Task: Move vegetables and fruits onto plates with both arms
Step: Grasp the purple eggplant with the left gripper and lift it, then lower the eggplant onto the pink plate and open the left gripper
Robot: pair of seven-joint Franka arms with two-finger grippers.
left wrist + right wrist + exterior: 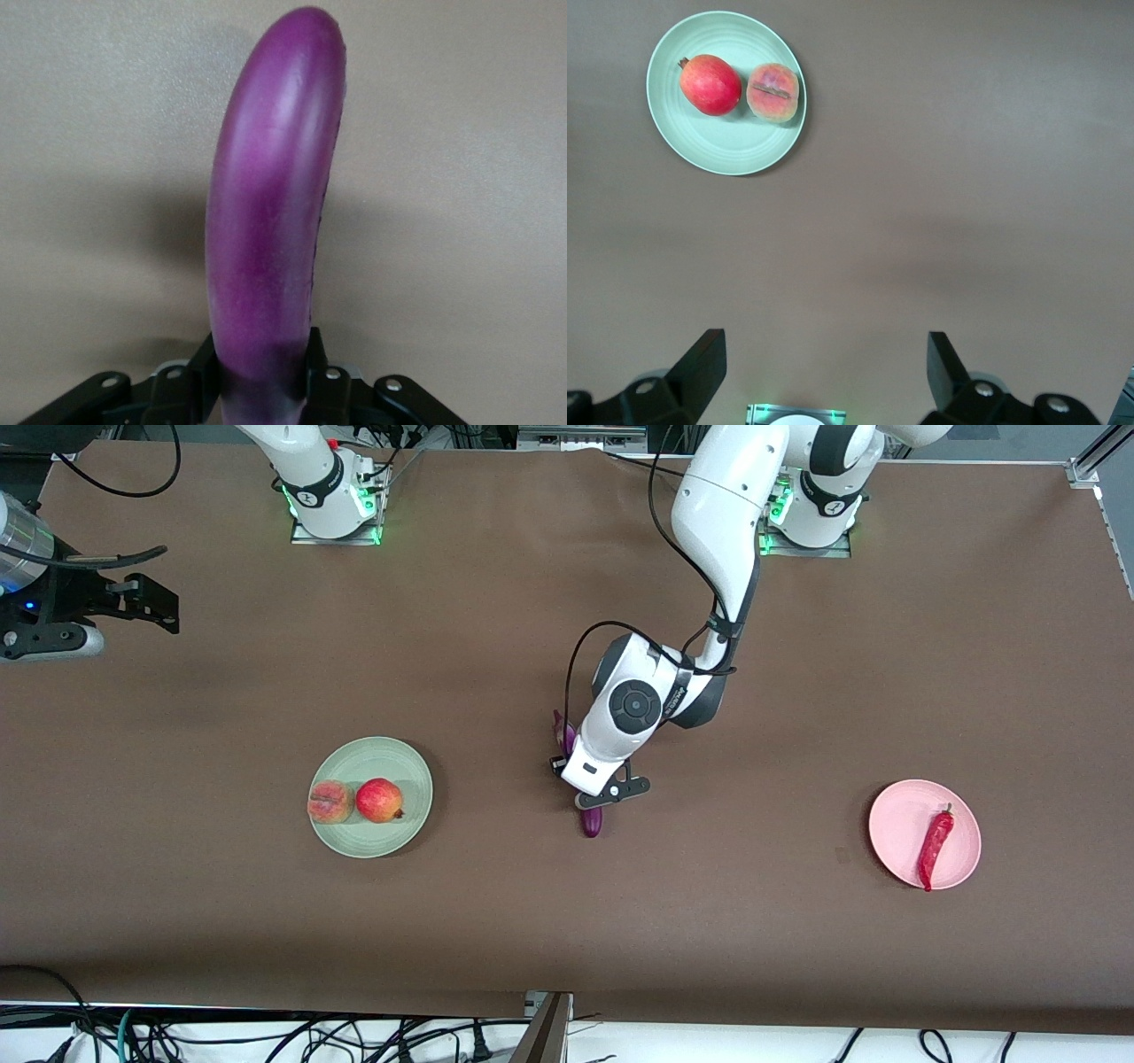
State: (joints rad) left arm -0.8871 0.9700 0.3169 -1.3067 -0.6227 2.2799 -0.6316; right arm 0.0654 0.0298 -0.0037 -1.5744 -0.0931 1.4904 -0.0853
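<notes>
White left arm bent low, left gripper [592, 804] clamping eggplant [270, 212]

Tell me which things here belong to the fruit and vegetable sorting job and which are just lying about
Job: eggplant in left gripper; peach, pomegranate on green plate; chili on pink plate; right gripper, waiting open.
Lying about: cables past table edge.

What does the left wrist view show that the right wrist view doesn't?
Only the left wrist view shows the eggplant, with the left claw shut around its middle. Only the right wrist view shows the green plate carrying the pomegranate and the peach, plus the open, empty right claw. Both share the brown table.
</notes>
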